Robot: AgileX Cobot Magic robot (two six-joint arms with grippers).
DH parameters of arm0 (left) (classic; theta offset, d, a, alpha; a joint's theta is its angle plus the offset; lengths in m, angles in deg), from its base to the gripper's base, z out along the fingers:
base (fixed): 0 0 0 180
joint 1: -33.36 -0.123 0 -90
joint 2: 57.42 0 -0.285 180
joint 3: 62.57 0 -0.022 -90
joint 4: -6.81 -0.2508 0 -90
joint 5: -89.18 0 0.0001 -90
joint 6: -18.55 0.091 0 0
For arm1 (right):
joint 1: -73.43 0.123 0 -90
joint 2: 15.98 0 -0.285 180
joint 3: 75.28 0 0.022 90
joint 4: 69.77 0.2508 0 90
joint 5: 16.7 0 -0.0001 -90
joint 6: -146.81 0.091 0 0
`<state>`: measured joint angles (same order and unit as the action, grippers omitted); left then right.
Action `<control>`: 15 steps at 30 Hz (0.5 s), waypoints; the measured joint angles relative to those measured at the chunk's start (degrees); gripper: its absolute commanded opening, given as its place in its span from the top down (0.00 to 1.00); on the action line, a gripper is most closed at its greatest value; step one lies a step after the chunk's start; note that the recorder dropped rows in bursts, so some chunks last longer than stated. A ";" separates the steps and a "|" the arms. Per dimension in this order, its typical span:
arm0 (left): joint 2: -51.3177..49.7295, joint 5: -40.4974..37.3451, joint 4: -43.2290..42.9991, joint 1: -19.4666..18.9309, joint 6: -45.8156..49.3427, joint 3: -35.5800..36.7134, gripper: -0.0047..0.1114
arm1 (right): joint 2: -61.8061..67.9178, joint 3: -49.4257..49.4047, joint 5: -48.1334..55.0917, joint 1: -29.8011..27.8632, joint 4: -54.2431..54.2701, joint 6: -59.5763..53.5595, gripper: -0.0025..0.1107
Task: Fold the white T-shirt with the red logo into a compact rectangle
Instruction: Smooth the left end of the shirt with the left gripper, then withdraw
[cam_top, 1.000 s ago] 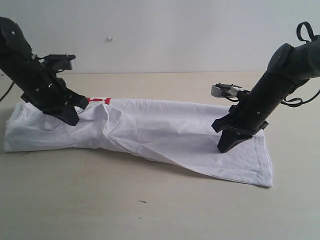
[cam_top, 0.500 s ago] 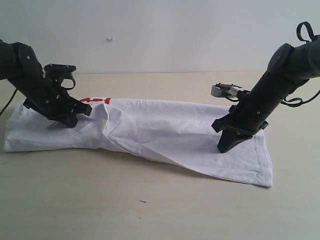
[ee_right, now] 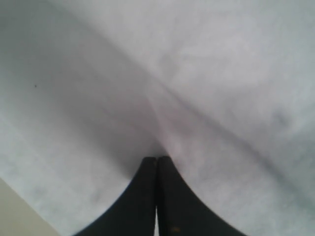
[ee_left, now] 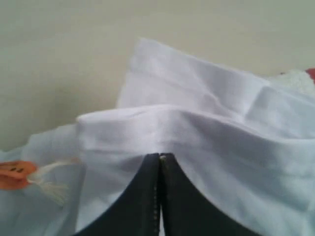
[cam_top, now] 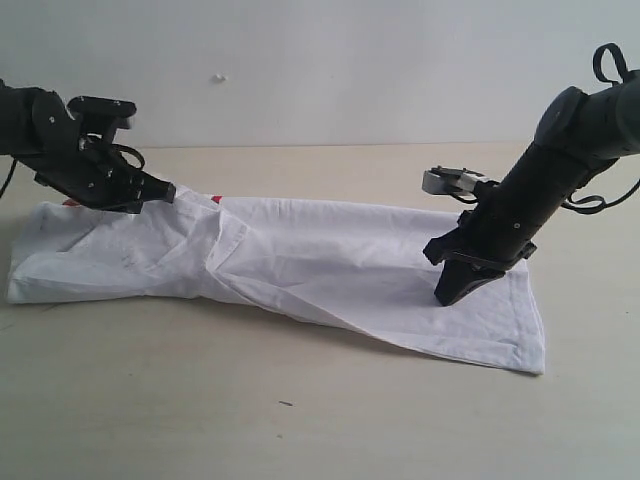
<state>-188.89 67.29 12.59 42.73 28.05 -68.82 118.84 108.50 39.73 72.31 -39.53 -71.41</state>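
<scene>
The white T-shirt [cam_top: 320, 260] lies as a long, creased strip across the table. My left gripper [cam_top: 165, 190] is shut on a fold of it at the left end and holds that fold a little above the table; the left wrist view shows the cloth [ee_left: 197, 98] bunched at the gripper's tips [ee_left: 160, 156]. An orange neck tag [ee_left: 15, 174] hangs beside them. Only a sliver of the red logo [cam_top: 215, 199] shows past the raised fold. My right gripper [cam_top: 447, 297] points down into the shirt's right part, shut, and a crease in the fabric [ee_right: 221, 73] runs into its tips [ee_right: 156, 158].
The shirt rests on a beige table [cam_top: 300, 420] with a pale wall [cam_top: 320, 60] behind it. The shirt's right hem [cam_top: 535, 340] lies flat near the right arm.
My left gripper has drawn back to the left, pulling the shirt fold with it and covering most of the red logo. The right gripper has not moved.
</scene>
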 measured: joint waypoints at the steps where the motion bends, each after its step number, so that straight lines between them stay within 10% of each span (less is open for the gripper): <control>1: 0.00 0.00 -0.56 -0.45 -0.31 0.00 0.96 | 0.00 0.00 0.00 0.00 0.00 0.00 0.98; 11: 6.10 -6.57 -1.91 -14.33 -2.61 0.02 0.96 | -1.50 -0.53 -0.96 0.11 -0.73 -1.41 0.98; 15: 5.84 -11.64 2.93 -19.78 -0.31 0.02 0.80 | -3.62 -1.11 -2.22 0.18 -2.54 -1.54 0.98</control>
<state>-183.05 55.65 15.52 22.96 27.74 -68.80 115.22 107.39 37.51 72.49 -42.07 -72.95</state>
